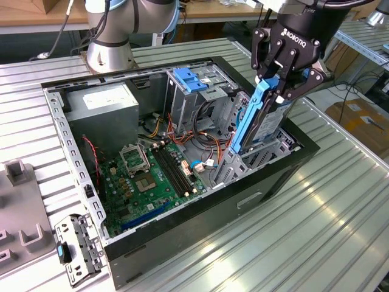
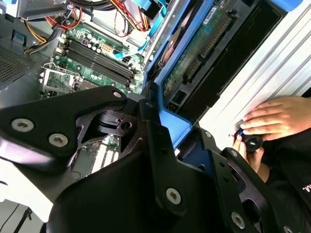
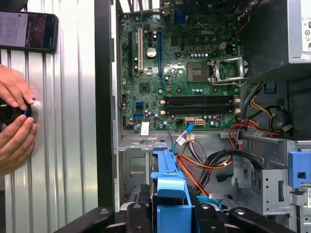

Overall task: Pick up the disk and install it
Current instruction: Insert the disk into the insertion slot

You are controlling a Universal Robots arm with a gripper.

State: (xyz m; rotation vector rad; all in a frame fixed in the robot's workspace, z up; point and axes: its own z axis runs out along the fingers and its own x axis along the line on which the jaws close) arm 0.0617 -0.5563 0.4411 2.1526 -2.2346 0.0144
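**Disk gripped and partly entered into the drive bay of the open case.**

The gripper [image 1: 278,84] is closed onto the top end of the disk [image 1: 262,125], which is held upright by its blue carrier rails. The lower end of the disk is seated between the metal walls of the drive bay [image 1: 278,149], at the corner of the computer case [image 1: 213,225] on the exterior view's right. A bundle of orange and red cables [image 3: 204,160] is noted just beside the bay, with the motherboard [image 3: 184,73] lying flat on the case floor beyond it. A person's hands [image 3: 14,92] are seen on the tabletop outside the case wall. It is judged that the rails should be kept parallel to the bay guides, the descent kept straight, and the cables kept out of the slot.
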